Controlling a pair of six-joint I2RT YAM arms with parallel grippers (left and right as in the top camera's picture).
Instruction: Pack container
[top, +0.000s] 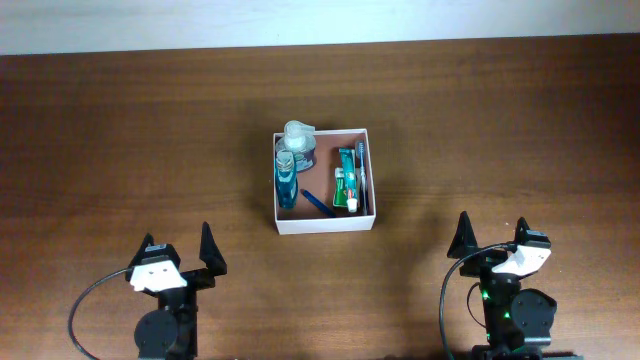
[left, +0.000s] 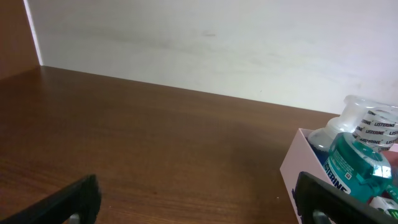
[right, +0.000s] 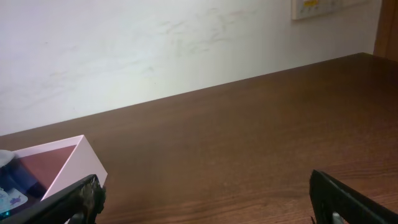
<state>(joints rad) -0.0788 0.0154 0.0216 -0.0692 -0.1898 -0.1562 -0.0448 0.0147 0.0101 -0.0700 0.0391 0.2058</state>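
**Both hands wide and empty, packed container mid-worktop**

The dark brown wooden worktop (top: 120, 130) filled the overhead view. A white wall (left: 217, 43) stood behind it in both wrist views.

The container (top: 325, 226) sat near the middle of the worktop, a little toward the far side. It was square and shallow, with white walls and a reddish-brown inside. It was well apart from both hands, ahead of them and between them.

The left hand (top: 177, 240) was at the near edge, left of the container. Its fingers were spread wide, with nothing between them. The right hand (top: 492, 232) was at the near edge on the right, also spread wide and empty. Neither hand touched the container.

Inside the container:
- A teal mouthwash bottle (top: 285, 185) lay along the left wall.
- A clear bottle (top: 298, 140) was in the far left corner, just beside the teal one. Whether the two touched I couldn't tell.
- A green and white toothpaste tube (top: 346, 180) lay on the right side.
- A dark toothbrush (top: 361, 175) lay along the right wall, next to the tube.
- A small blue stick (top: 316, 202) lay tilted on the floor between the teal bottle and the tube. It was too small to identify.
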